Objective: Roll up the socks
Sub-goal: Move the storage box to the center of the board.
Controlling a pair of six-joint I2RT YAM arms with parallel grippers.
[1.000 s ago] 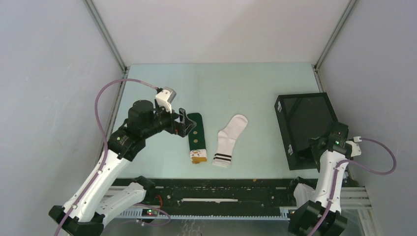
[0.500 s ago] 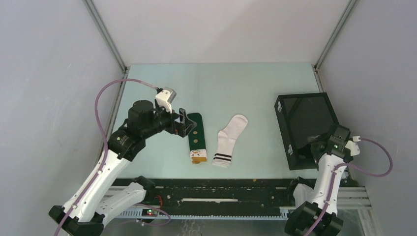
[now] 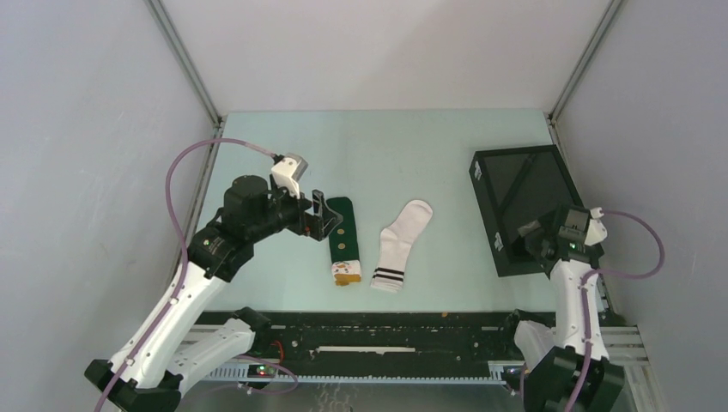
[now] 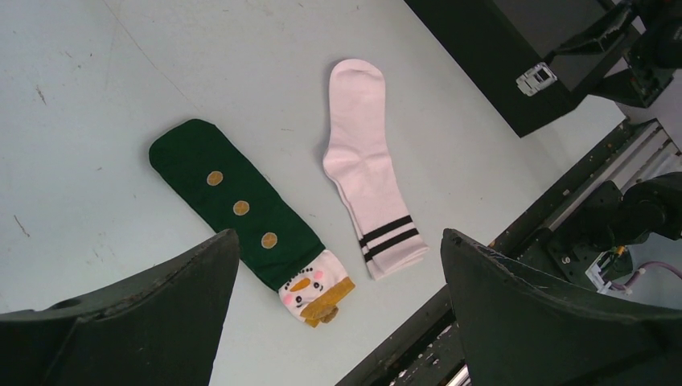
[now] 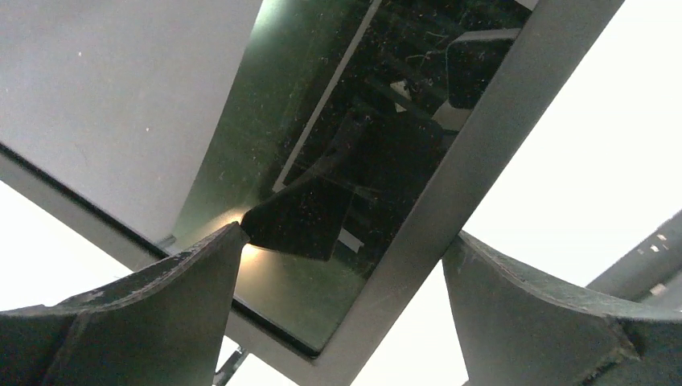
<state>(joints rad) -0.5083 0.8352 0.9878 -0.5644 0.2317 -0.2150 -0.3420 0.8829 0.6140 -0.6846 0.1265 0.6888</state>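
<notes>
Two-arm workcell seen from above and from both wrists, described from the near edge outward.

A black rail [image 3: 386, 330] runs along the near edge of the pale green table [image 3: 386, 142], with the arm bases at its two ends.

Just beyond the rail lie the two socks, flat and unrolled, side by side but not touching. The green sock [image 3: 342, 236] is on the left. Its white-and-orange snowman end points to the rail, three tan dots run along its length, and its rounded dark end lies farther away. The white sock [image 3: 402, 240] is on the right, with its two black cuff stripes nearest the rail. Its foot bends slightly to the right toward the far end.

The left gripper [image 3: 323, 215] is at the left edge of the green sock's far half. Its fingers are spread wide and hold nothing. Whether they touch the fabric cannot be told.

The right gripper [image 3: 532, 242] is at the near end of a black box [image 3: 515, 184] on the right side of the table, well apart from the socks. In the right wrist view its fingers are spread wide, and the box's rim and glossy inside show between them. The right finger's tip touches the rim's outer edge.

Grey walls [image 3: 386, 51] close the cell on the far side.
</notes>
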